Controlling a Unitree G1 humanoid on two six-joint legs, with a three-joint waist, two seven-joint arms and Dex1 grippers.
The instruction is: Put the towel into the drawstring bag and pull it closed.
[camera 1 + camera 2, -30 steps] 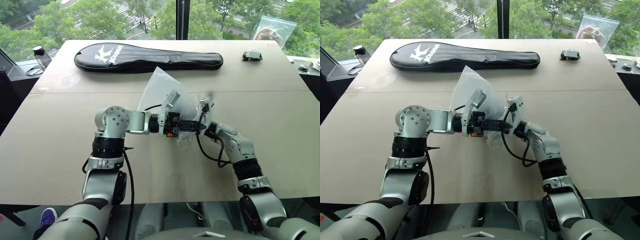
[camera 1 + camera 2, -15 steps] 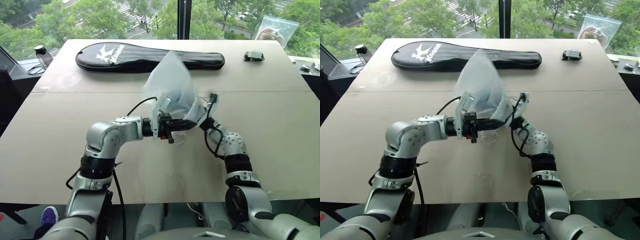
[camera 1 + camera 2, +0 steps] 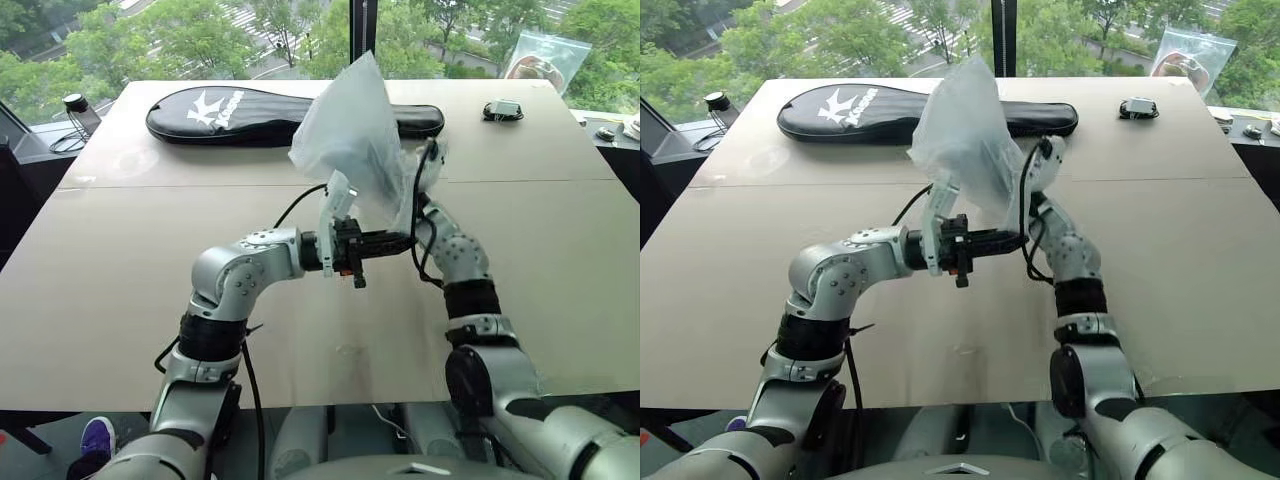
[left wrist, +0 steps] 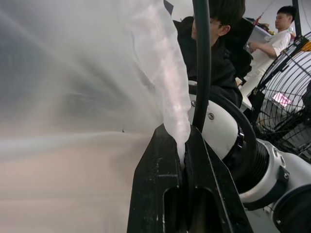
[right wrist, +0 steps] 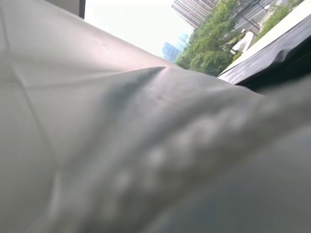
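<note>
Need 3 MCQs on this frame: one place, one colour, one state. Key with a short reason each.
1. Where is the drawstring bag?
A. flat on the table
B. held up above the table
C. under the racket case

2. What colour is the racket case on the table?
A. black
B. red
C. light blue

3. How is the left gripper?
A. wide open, clear of the bag
B. shut on the drawstring bag
C. shut on the racket case

Key: 1 B, the bag hangs in the air between both arms. 2 A, the long case is black with white lettering. 3 B, in the left wrist view the black fingers pinch a fold of the bag's film.
</note>
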